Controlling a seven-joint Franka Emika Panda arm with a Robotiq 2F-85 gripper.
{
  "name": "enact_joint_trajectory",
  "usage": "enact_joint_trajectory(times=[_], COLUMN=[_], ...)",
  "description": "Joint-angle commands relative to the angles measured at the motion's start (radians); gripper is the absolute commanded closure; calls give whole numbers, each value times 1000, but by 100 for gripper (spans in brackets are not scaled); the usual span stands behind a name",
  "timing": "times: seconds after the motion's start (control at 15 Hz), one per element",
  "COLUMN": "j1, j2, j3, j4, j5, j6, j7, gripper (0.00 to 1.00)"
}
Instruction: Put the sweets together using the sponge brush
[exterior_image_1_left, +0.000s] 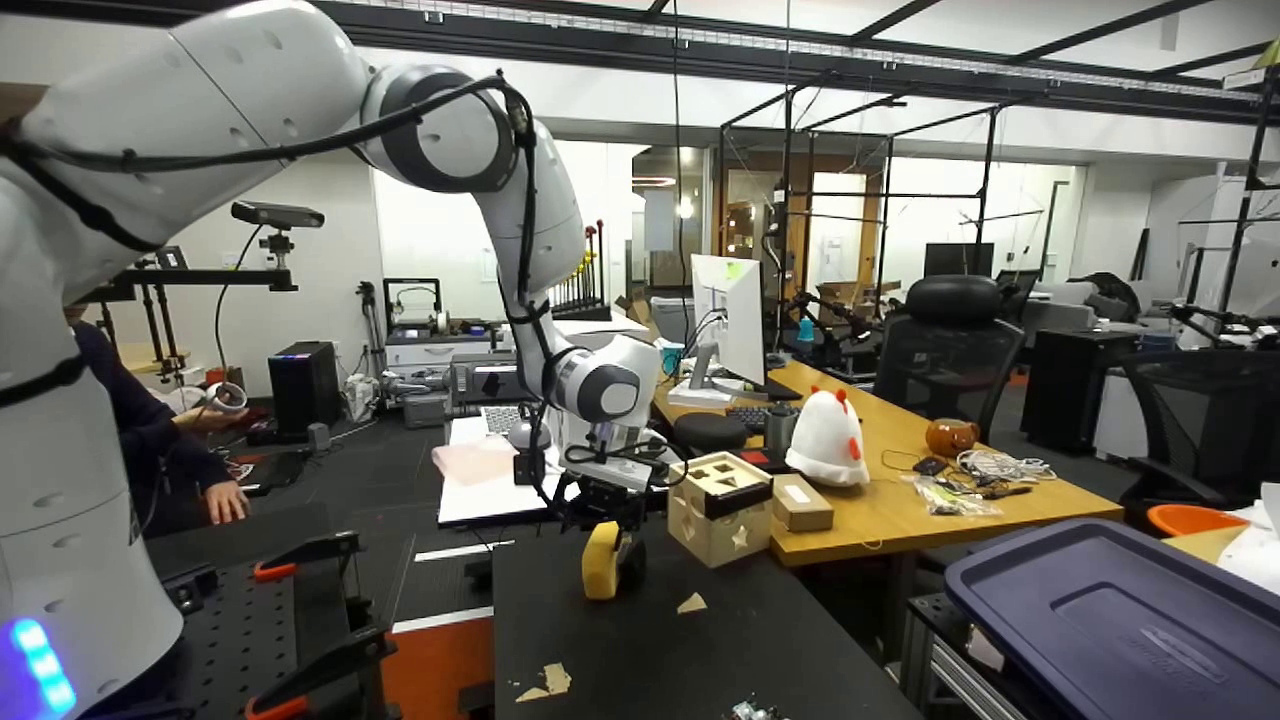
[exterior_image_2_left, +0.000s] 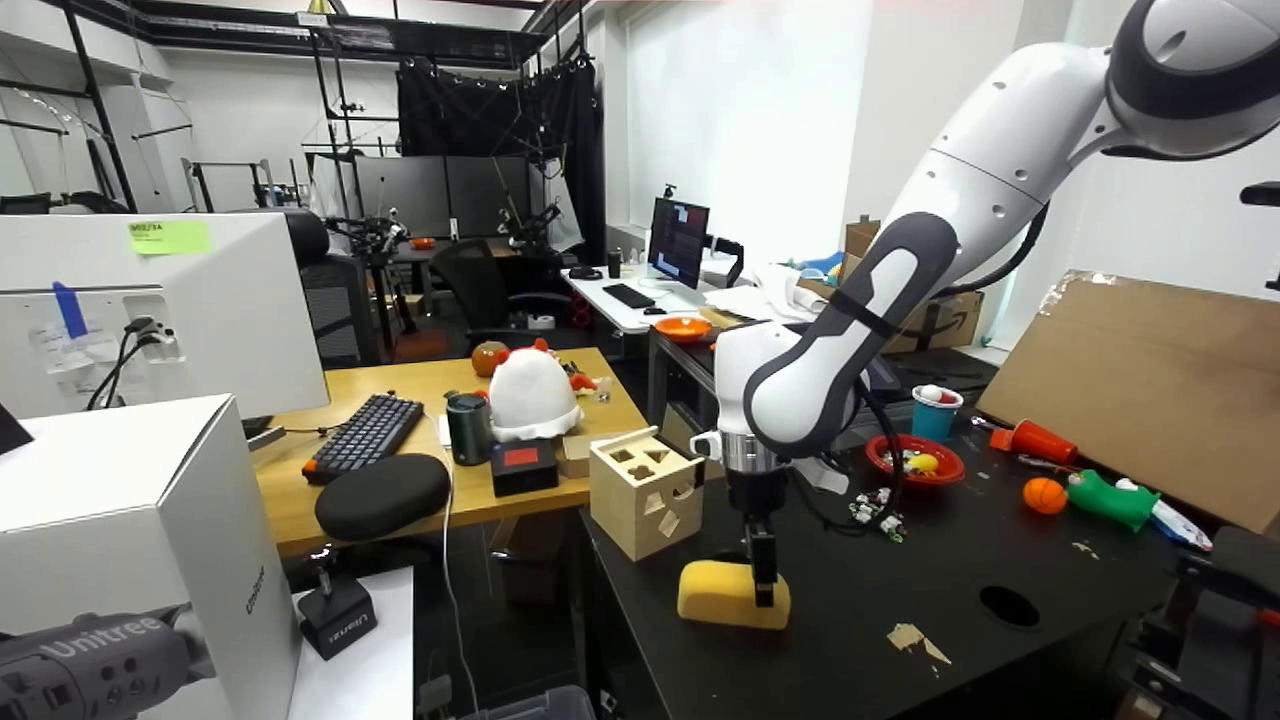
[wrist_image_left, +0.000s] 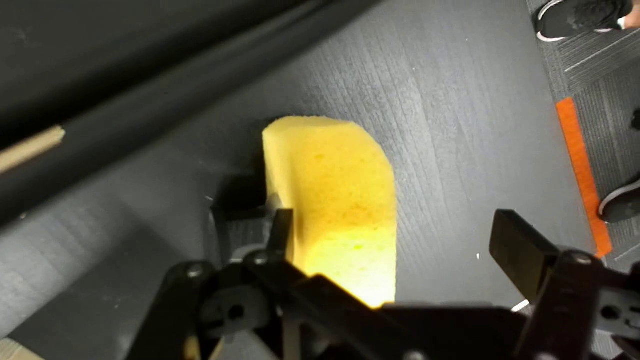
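The sponge brush, a yellow sponge block (exterior_image_1_left: 601, 568) with a dark part on one side, stands on the black table; it also shows in an exterior view (exterior_image_2_left: 728, 594) and the wrist view (wrist_image_left: 345, 190). My gripper (wrist_image_left: 395, 220) is open around the sponge. Its left finger is close against the sponge's dark side; a wide gap lies to its right finger. In an exterior view (exterior_image_2_left: 763, 575) one finger stands in front of the sponge. Pale tan pieces, possibly the sweets, lie apart on the table (exterior_image_1_left: 548, 682) (exterior_image_2_left: 908, 638); another is nearer the sponge (exterior_image_1_left: 691, 603).
A tan wooden box with holes (exterior_image_1_left: 712, 535) stands beside the sponge. A cluster of small shiny pale pieces (exterior_image_2_left: 878, 512), perhaps wrapped, lies near a red bowl (exterior_image_2_left: 930, 479). A blue cup (exterior_image_2_left: 934, 418), orange ball (exterior_image_2_left: 1045, 495) and green toy (exterior_image_2_left: 1110, 500) are farther off. The table has a round hole (exterior_image_2_left: 1008, 606).
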Motion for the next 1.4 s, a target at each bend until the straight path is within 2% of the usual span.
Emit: enact_joint_trajectory(times=[0.0, 0.6, 1.07, 1.33], j1=[-22, -36, -28, -13], j2=[15, -22, -47, -47], j3=[26, 48, 15, -30], j4=[28, -18, -33, -21], j5=[28, 46, 44, 25], j6=[-52, -24, 38, 106], j7=[-42, -85, -39, -10], gripper=[0, 0, 0, 0])
